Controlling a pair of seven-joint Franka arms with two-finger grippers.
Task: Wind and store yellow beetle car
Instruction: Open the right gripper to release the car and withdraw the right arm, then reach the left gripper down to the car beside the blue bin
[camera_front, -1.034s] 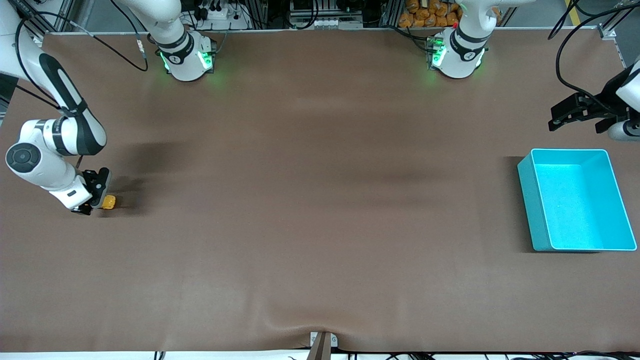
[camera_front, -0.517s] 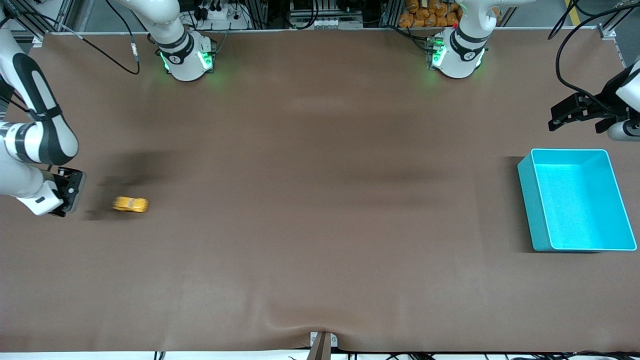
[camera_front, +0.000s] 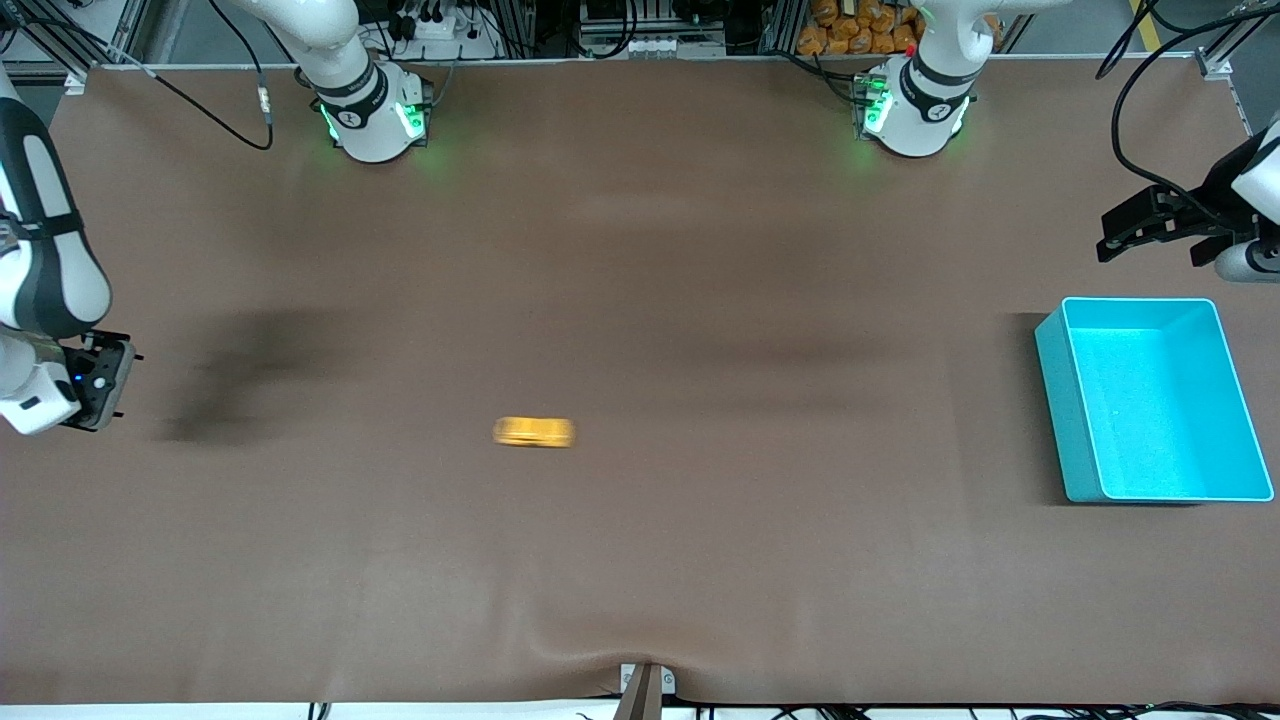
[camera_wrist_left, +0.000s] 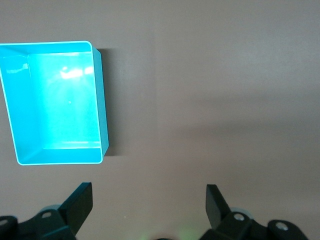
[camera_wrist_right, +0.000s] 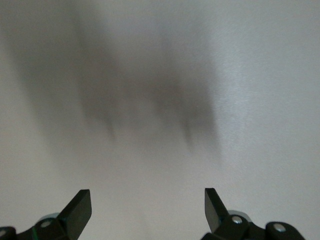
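Nearest the front camera, low centre of the frame, a small metal bracket (camera_front: 645, 688) sits at the worktop (camera_front: 640, 560) edge. Next up: the yellow beetle car (camera_front: 535, 432), just left of frame centre, on the brown surface, free of both arms. It's smeared into a streak, long axis running across the frame, from the right arm's end toward the left arm's end of the worktop; which end is the nose can't be told from the blur. Roughly level with it at the right edge of the frame is the turquoise bin (camera_front: 1060, 400), open side up, nothing visible inside; in the left wrist view the bin (camera_wrist_left: 102, 100) fills the upper left. Right end effector (camera_front: 85, 385) is at the far left edge of the frame, over the worktop's rim at the right arm's end, well apart from the car; its wrist view shows both fingers (camera_wrist_right: 77, 210) spread wide with only bare blurred worktop between them, holding nothing. Left end effector (camera_front: 1130, 232) hangs at the upper right of the frame, above the bin's farther end; its fingers (camera_wrist_left: 80, 202) are spread fully too, nothing gripped, arm waiting. Farthest, along the top of the frame, the two arm bases (camera_front: 375, 115) with green lights.
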